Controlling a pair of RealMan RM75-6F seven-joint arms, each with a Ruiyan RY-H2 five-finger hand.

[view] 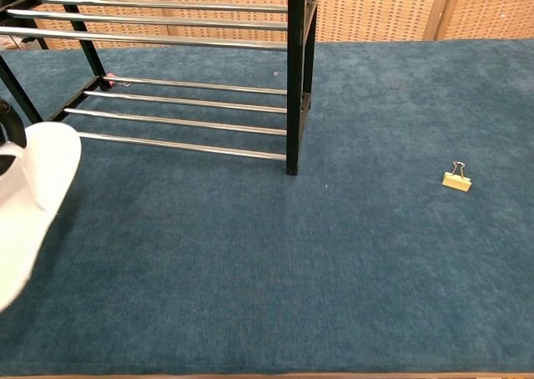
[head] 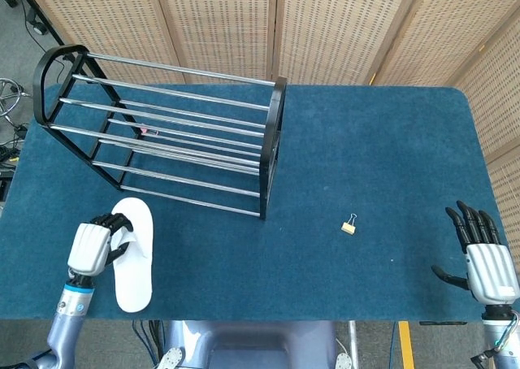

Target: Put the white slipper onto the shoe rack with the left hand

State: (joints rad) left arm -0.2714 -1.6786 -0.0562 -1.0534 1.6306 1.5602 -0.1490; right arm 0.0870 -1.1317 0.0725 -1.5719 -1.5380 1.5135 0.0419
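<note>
The white slipper (head: 134, 255) is gripped by my left hand (head: 91, 247) at the table's front left, its toe toward the rack. In the chest view the slipper (view: 33, 195) hangs at the left edge, lifted off the blue cloth, with a dark finger tip just showing at the frame edge. The black shoe rack (head: 162, 133) with chrome bars stands behind it at the back left; its lower bars (view: 183, 116) lie just beyond the slipper. My right hand (head: 484, 259) rests at the front right edge, fingers spread, holding nothing.
A small yellow binder clip (head: 348, 224) lies on the blue table cloth (head: 366, 158) right of centre, also seen in the chest view as the binder clip (view: 455, 179). Woven folding screens stand behind the table.
</note>
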